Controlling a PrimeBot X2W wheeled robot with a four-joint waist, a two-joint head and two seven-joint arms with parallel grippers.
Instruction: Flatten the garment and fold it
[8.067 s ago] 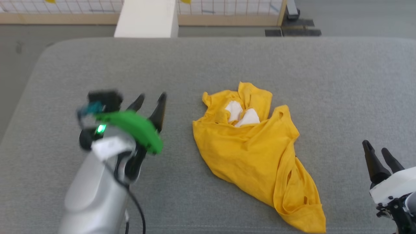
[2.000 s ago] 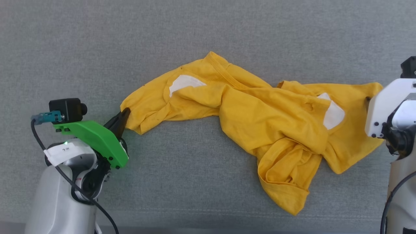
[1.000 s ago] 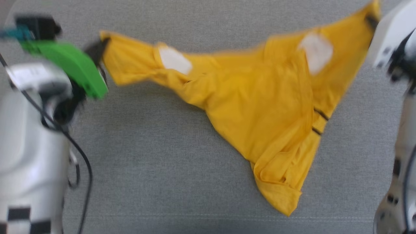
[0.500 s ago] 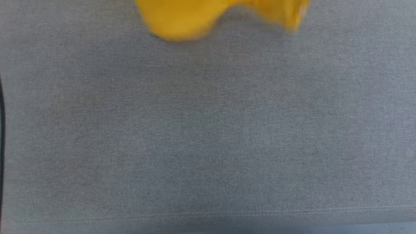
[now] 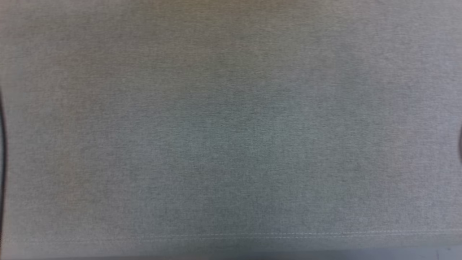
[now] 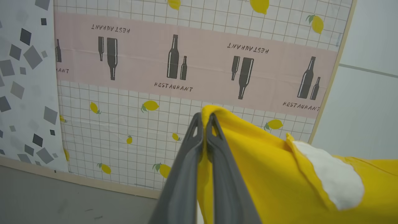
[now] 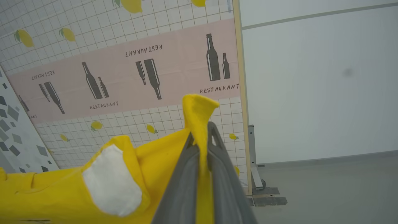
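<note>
The left gripper (image 6: 204,121) is clamped tight on a corner of the shirt (image 6: 267,177), which trails off to its right. The right gripper (image 7: 202,138) pinches another edge, with cloth poking past its tips and the rest spreading leftward.

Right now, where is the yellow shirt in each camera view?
Head view: grey cushion, seam along its near edge.
Left wrist view: shirt at lower right, pinched in the shut left claw.
Right wrist view: shirt at lower left, pinched in the shut right claw.
Shared landmark: pink RESTAURANT banner, in both wrist views.
</note>
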